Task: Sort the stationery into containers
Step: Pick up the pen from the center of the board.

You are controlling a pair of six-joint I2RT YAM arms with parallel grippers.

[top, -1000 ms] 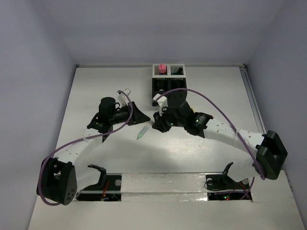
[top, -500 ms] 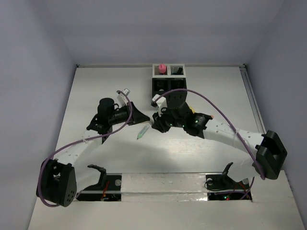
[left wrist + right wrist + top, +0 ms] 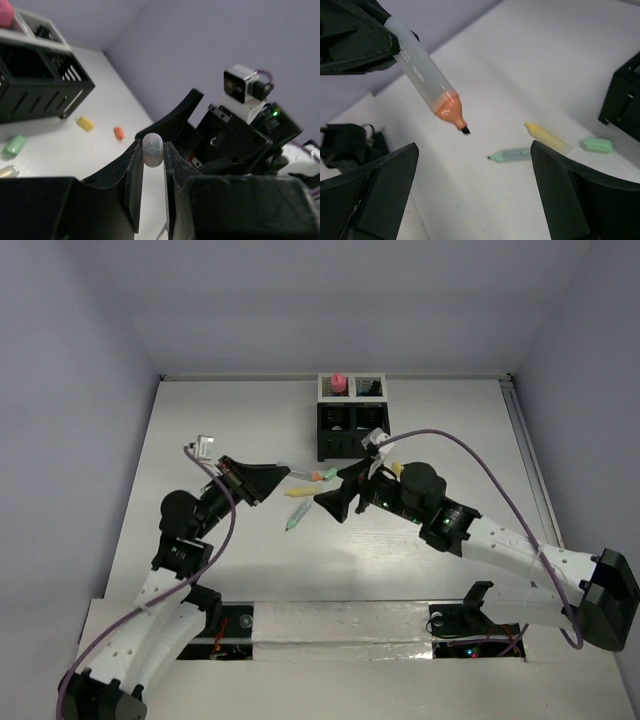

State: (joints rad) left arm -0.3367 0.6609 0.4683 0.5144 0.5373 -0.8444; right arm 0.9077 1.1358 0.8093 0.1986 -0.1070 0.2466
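Observation:
My left gripper is shut on a clear marker with an orange tip, uncapped and held above the table. In the left wrist view only the marker's round rear end shows between the jaws. My right gripper stands open and empty, facing the marker's tip. Below it lie a green marker and a yellow marker. The containers stand at the back, with a pink tube in one white compartment.
Loose caps lie in front of the containers: a green cap, a yellow cap and an orange cap. Grey walls close in the white table on three sides. Both arms' cables arc above the table.
The right gripper has opened wide and lifted. The left arm has swung to the left and lifted, now holding the orange-tipped marker in its jaws.

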